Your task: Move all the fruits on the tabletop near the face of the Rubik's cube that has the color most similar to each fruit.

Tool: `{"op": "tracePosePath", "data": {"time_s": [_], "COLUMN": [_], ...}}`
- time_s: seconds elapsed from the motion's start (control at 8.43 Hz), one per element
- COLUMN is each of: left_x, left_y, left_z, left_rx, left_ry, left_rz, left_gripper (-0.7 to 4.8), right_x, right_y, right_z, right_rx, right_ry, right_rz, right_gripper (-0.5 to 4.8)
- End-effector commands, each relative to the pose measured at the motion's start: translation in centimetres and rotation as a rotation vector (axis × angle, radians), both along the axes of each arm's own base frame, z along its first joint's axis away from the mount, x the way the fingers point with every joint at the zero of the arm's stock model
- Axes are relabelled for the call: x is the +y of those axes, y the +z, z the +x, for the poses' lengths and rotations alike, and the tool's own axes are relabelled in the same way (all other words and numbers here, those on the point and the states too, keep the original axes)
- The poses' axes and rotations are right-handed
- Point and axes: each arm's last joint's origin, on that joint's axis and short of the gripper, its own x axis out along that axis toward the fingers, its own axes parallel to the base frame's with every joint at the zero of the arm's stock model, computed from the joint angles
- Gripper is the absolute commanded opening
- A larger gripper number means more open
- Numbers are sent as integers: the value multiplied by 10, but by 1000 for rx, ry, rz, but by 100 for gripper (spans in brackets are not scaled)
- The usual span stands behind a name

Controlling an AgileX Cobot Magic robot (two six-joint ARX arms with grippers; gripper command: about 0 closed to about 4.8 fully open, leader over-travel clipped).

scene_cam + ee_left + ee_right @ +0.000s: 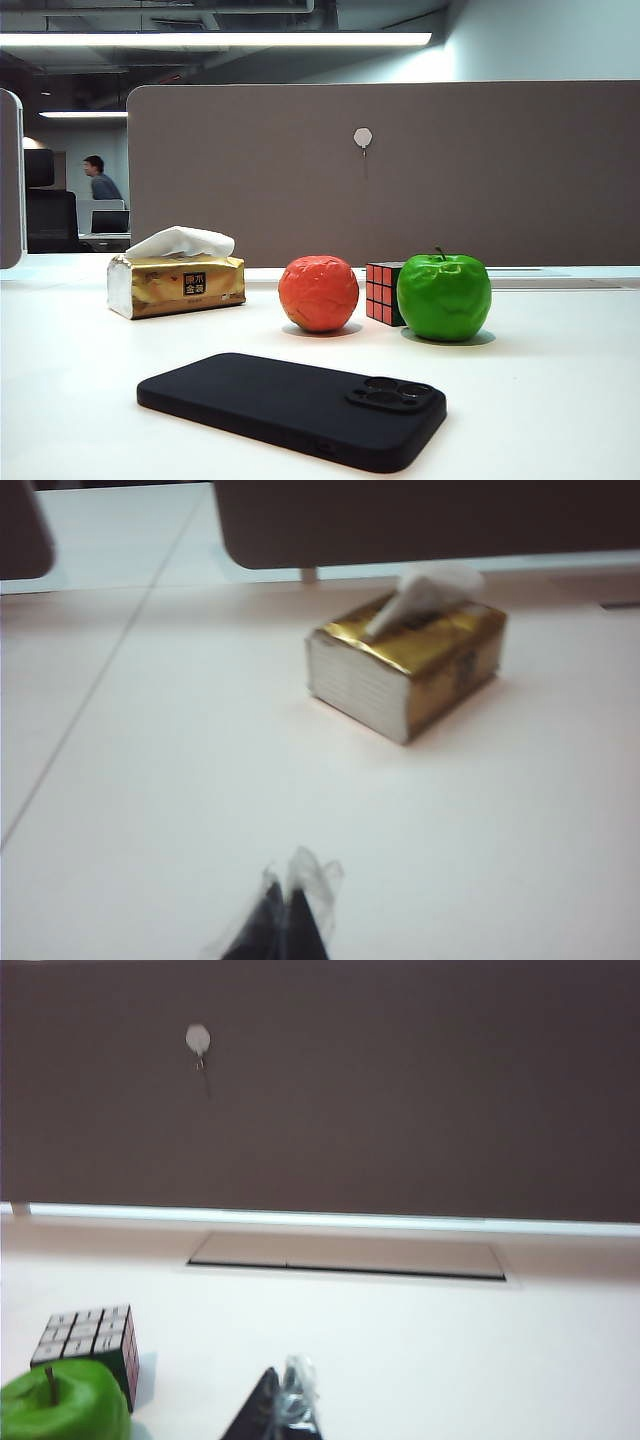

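The cube (384,292) sits on the white tabletop (560,400) between the two fruits: the orange-red fruit (318,293) lies just beside its red face, and the green apple (443,297) stands close against its other side, partly hiding it. In the right wrist view the apple (62,1403) crowds the cube (88,1339), whose side toward the apple looks dark, perhaps green; the blur leaves that unsure. Both fruits look already close to a fitting face, so the sound step would be to check the colours before disturbing anything, and if a nudge is needed, to come at the fruit from above, well clear of the light cube, which would slide easily. The apple is glossy, smooth and round, with a dark stem, so it could slip or roll; the other fruit has bumpy, wrinkled matte skin that should hold better. The right gripper (283,1405) hovers over bare table near the apple, its fingers together and empty. The left gripper (283,912) hangs over bare table some way from a gold tissue box (408,667), tips pressed together, holding nothing. A black phone (295,407) lies flat toward the near edge.
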Motion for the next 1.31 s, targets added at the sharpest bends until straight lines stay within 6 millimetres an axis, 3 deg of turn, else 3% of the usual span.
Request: {"op": "tracePosePath", "data": {"time_s": [0.12, 0.36, 0.47, 0.59, 1.07, 1.31], "left_x": [11, 10, 1, -10, -11, -11], "left_y": [7, 7, 6, 6, 9, 9], "left_z": [0, 0, 0, -1, -1, -1], "left_rx": [-58, -55, -51, -56, -89, -97], "left_ry": [-62, -90, -112, -108, -112, -112], "left_rz": [-85, -102, -88, -31, -19, -19], "left_gripper": [-5, -5, -5, -5, -5, -5], "right_x": [3, 3, 2, 0, -1, -2], "right_y": [23, 31, 32, 21, 0, 0], "right_z": [-7, -9, -9, -6, 0, 0], "right_rx": [-230, -253, -175, -29, -8, -7], "right_ry": [118, 120, 106, 5, -36, -58], "right_rz": [-13, -41, -72, -59, -29, -25], "right_gripper": [-1, -1, -1, -1, -1, -1]}}
